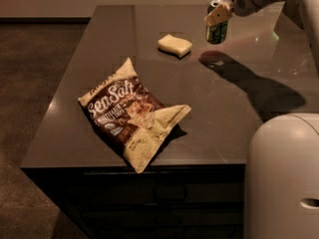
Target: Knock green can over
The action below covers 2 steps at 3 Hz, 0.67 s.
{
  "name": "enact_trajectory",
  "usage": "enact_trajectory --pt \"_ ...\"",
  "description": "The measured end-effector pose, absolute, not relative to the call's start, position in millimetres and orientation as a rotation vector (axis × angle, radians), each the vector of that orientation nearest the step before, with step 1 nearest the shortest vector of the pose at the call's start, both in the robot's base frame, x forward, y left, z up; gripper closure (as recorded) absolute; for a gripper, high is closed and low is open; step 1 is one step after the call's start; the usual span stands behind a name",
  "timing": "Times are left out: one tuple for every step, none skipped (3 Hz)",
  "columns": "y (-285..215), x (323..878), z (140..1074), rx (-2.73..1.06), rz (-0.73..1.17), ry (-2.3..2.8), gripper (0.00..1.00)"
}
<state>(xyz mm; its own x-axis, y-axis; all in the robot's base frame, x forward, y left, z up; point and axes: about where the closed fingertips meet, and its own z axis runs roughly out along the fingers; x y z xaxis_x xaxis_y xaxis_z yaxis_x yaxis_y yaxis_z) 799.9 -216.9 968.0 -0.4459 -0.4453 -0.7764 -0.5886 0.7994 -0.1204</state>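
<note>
The green can (218,31) with a silver top is at the far right of the dark table (219,113). It stands upright, or nearly so, and seems raised off the surface, with its shadow lying apart below it. My gripper (218,16) reaches in from the upper right. Its pale fingers (215,18) sit against the can's upper part and seem shut on it.
A pale yellow sponge (175,45) lies to the left of the can. A brown and cream chip bag (132,114) lies near the table's front edge. My white base (284,178) is at the lower right. The arm's shadow (259,91) falls across the table's right side.
</note>
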Motion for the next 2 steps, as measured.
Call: enact_trajectory --pt "-204.5 765.6 990.8 -0.949 0.148 2.149 1.00" --pt "-197.7 734.7 993.8 -1.120 0.063 2.234 1.00"
